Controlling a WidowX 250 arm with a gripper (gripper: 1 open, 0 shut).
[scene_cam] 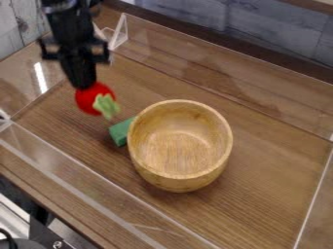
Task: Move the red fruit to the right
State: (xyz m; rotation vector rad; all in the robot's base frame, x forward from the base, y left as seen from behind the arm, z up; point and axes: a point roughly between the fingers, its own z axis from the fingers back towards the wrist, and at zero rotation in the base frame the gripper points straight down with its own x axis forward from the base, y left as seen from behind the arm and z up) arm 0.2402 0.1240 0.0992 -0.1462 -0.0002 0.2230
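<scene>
Front wall: a clear plastic pane (92, 190) crosses the lower left of the frame, standing on edge along the near side of the table.
Table: brown wood grain (267, 122) fills most of the frame, fenced with more clear panes on the right and far sides.
Bowl: a round, light wooden bowl (177, 180) sits upright just right of centre; nothing shows inside it.
Block: a flat green block (123, 129) lies on the table at the bowl's left side, just beside its rim. Whether they touch cannot be told.
Red fruit: small and round (89, 98), left of centre and up-left of the block, apart from it. It hangs clear of the table beneath the claw, and a light green leaf (107, 101) pokes out to its right.
Claw: a black gripper (86, 86) points straight down in the upper left of the frame. Its fingers are clamped on the top of the red fruit and are slightly blurred.
Arm: a black arm (74, 34) rises from the claw and runs out of the frame at the top left.
Far edge: a small clear plastic piece (117, 32) stands behind the arm, and beyond it is a dark grey background.
</scene>
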